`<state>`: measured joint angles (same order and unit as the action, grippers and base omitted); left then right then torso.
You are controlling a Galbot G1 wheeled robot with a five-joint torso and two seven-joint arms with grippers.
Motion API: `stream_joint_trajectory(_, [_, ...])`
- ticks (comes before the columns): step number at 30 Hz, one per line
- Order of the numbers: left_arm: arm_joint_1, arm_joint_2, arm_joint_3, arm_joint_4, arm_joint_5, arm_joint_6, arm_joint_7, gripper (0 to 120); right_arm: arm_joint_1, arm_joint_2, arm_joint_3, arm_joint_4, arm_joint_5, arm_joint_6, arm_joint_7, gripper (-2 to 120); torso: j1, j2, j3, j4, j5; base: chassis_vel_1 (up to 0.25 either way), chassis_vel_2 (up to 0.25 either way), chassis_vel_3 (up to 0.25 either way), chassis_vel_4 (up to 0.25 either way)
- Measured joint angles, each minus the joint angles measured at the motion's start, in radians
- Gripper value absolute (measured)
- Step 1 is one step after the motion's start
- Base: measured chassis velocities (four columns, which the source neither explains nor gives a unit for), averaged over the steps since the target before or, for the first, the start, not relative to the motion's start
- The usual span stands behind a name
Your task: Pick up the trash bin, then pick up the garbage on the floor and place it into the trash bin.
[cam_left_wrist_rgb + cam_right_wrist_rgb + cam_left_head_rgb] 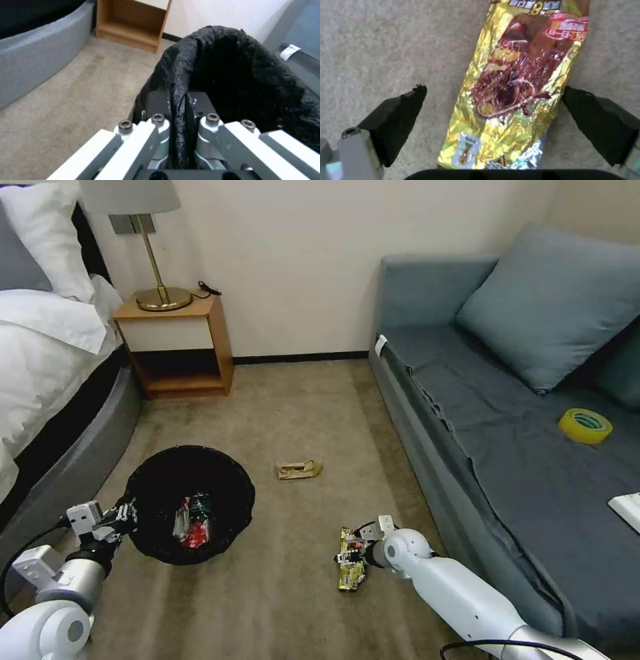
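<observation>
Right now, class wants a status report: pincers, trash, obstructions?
Left pincer shut on trash bin rim. Right pincer open, straddling gold snack wrapper on carpet. Tan paper still on floor. Nothing in the way.

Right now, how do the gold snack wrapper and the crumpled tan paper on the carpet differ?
The gold snack wrapper is shiny foil, printed in brown and red, lying long and fairly flat; the tan paper is dull, plain and crumpled. The wrapper lies between the open fingers of the right gripper; the tan paper lies farther off, toward the wall, with no gripper at it. Both lie on the carpet, outside the trash bin.
</observation>
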<state>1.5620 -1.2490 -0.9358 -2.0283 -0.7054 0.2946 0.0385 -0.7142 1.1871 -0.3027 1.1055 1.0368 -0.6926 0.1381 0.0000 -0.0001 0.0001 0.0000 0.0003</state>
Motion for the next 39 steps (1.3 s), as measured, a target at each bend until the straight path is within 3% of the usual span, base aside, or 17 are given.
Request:
stream_joint_trajectory(7, [0.004, 0.003, -0.004, 0.008, -0.001, -0.006, 0.004, 5, 0.000, 0.009, -0.009, -0.002, -0.011, -0.001, 0.006, 95, 0.000, 0.000, 0.000, 0.0002, -0.0003, 0.000, 0.000, 0.000, 0.000])
stream_joint_trajectory(20, [0.010, 0.004, -0.014, 0.012, -0.005, -0.014, 0.009, 5, -0.005, 0.017, -0.016, -0.011, -0.043, 0.014, 0.011, 44, 0.000, 0.000, 0.000, -0.0010, -0.0015, 0.000, 0.000, 0.000, 0.000])
stream_joint_trajectory(21, [0.010, 0.004, -0.014, 0.012, -0.005, -0.014, 0.009, 5, -0.005, 0.017, -0.016, -0.011, -0.043, 0.014, 0.011, 44, 0.000, 0.000, 0.000, -0.0010, -0.0015, 0.000, 0.000, 0.000, 0.000])
stream_joint_trajectory(22, [0.011, 0.004, -0.014, 0.012, -0.005, -0.014, 0.009, 5, -0.004, 0.017, -0.017, -0.012, -0.043, 0.014, 0.011, 44, 0.000, 0.000, 0.000, -0.0010, -0.0014, 0.000, 0.000, 0.000, 0.000])
stream_joint_trajectory(23, [0.013, 0.004, -0.019, 0.013, -0.007, -0.015, 0.010, 5, -0.005, 0.017, -0.020, -0.014, -0.042, 0.021, 0.011, 36, 0.000, 0.000, 0.000, -0.0003, 0.0004, 0.000, 0.000, 0.000, 0.000])
stream_joint_trajectory(25, [0.015, 0.005, -0.023, 0.013, -0.009, -0.017, 0.011, 5, -0.006, 0.017, -0.021, -0.017, -0.041, 0.026, 0.010, 25, 0.000, 0.000, 0.000, 0.0004, 0.0001, 0.000, 0.000, 0.000, 0.000])
stream_joint_trajectory(27, [0.016, 0.005, -0.024, 0.013, -0.009, -0.017, 0.011, 5, -0.006, 0.017, -0.021, -0.017, -0.041, 0.026, 0.010, 24, 0.000, 0.000, 0.000, 0.0005, 0.0002, 0.000, 0.000, 0.000, 0.000])
stream_joint_trajectory(31, [0.017, 0.005, -0.027, 0.013, -0.010, -0.017, 0.012, 5, -0.008, 0.023, -0.025, -0.016, -0.039, 0.032, 0.004, 4, 0.000, 0.000, 0.000, 0.0007, 0.0007, 0.000, 0.000, 0.000, 0.000])
stream_joint_trajectory(39, [0.019, 0.003, -0.025, 0.009, -0.010, -0.017, 0.012, 5, -0.012, 0.003, -0.017, 0.015, -0.037, 0.038, 0.007, 0, 0.000, 0.000, 0.000, 0.0002, 0.0001, 0.000, 0.000, 0.000, 0.000])
